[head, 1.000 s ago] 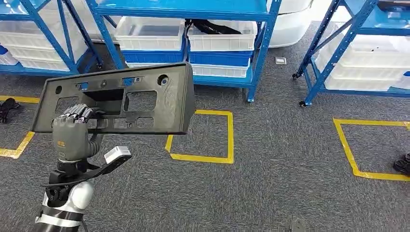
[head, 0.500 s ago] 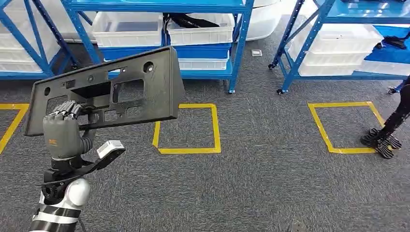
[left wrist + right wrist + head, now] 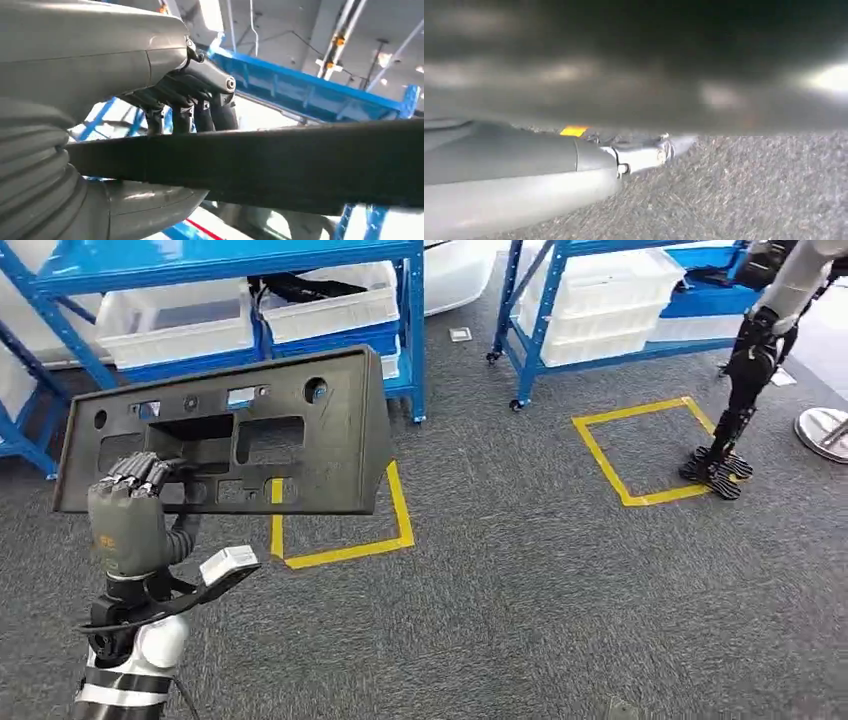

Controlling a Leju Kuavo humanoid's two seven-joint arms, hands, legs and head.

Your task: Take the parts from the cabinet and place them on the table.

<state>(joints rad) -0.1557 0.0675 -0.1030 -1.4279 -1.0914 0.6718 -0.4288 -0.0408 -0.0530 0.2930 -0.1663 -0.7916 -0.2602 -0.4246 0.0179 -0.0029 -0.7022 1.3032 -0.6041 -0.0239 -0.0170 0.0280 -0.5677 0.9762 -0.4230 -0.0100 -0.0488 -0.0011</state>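
Left hand (image 3: 128,525) raised upright on silver arm, fingers (image 3: 186,107) curled over panel edge, gripping it | right hand (image 3: 524,170) low over carpet, grip unclear | dark grey plastic panel (image 3: 260,435) with cutouts, held broadside above taped floor, blue shelving (image 3: 405,325) behind

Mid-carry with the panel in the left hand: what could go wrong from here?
The left hand grips the black panel near one end, so its long free side may sag or twist loose. Another robot stands by the right-hand rack; turning further risks contact. The panel also blocks part of the floor view.
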